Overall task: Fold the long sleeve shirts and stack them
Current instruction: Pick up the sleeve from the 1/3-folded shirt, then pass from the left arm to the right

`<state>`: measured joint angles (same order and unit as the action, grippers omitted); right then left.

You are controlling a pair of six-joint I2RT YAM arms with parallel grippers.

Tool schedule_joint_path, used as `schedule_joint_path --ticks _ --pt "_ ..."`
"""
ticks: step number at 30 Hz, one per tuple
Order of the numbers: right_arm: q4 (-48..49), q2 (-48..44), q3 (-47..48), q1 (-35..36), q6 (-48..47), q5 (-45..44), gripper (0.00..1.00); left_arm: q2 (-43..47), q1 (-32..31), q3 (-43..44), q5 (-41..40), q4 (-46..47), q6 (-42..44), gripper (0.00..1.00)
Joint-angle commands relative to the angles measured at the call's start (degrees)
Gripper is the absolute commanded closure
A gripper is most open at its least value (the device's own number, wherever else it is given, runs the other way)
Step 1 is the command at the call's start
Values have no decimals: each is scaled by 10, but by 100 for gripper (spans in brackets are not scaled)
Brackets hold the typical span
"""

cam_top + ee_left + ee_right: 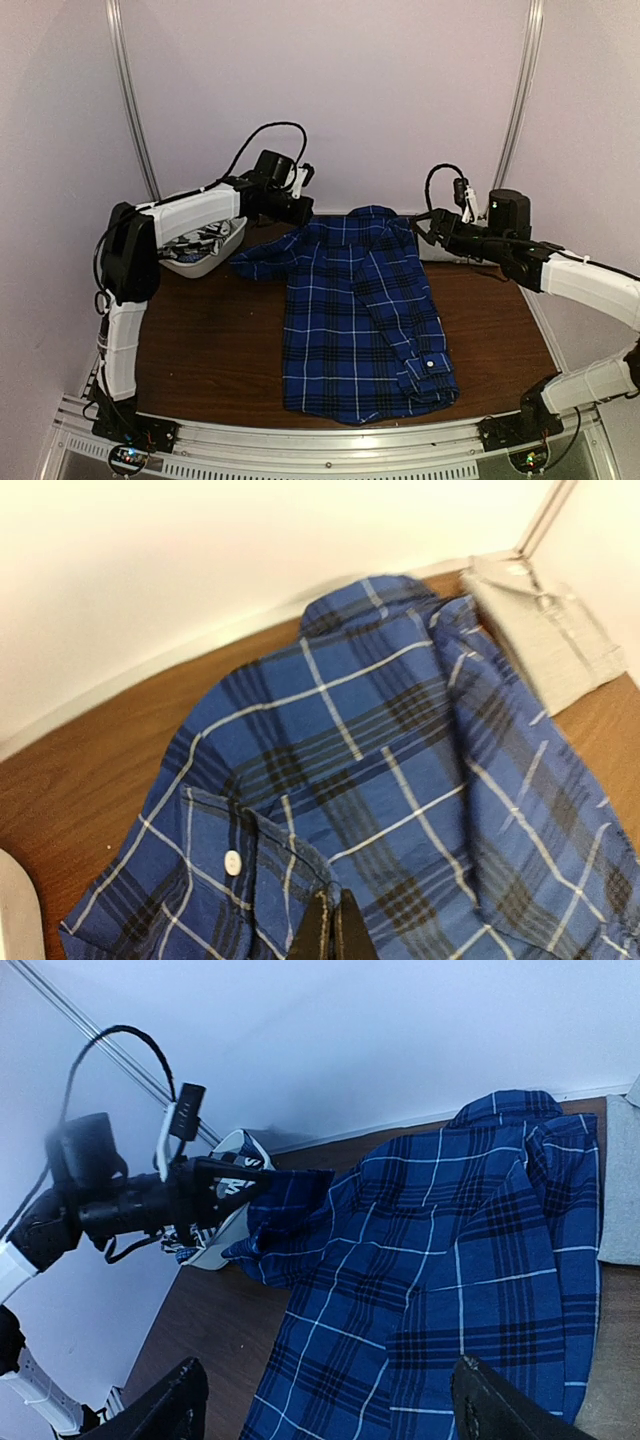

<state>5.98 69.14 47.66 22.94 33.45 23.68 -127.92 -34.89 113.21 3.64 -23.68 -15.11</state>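
The blue plaid shirt lies spread across the middle of the table, collar toward the table's far edge and hem toward its near edge; one sleeve is folded down over the back, its buttoned cuff near the hem on the table's right side; the other sleeve reaches out toward the table's far left. The left gripper sits at the table's far left, by that sleeve's shoulder; its jaws are pressed together on a fold of the blue plaid cloth, which rises off the table to meet them in the right wrist view. The right gripper hovers over the table's far right, beside the collar; its fingers stand wide apart with nothing between them. A white basket sits at the table's far left edge with the black-and-white check shirt bundled inside; the grey shirt lies folded at the table's far right, just beside the collar.
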Motion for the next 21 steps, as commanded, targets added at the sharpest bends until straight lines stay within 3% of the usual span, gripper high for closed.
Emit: schedule_joint_path --ticks 1,10,21 --pt "56 35 8 8 26 37 16 67 -26 -33 88 57 21 100" --pt "94 127 24 35 53 56 16 122 -64 -130 222 101 -7 100" --pt "131 264 29 60 79 58 20 115 -106 -232 233 144 -32 100"
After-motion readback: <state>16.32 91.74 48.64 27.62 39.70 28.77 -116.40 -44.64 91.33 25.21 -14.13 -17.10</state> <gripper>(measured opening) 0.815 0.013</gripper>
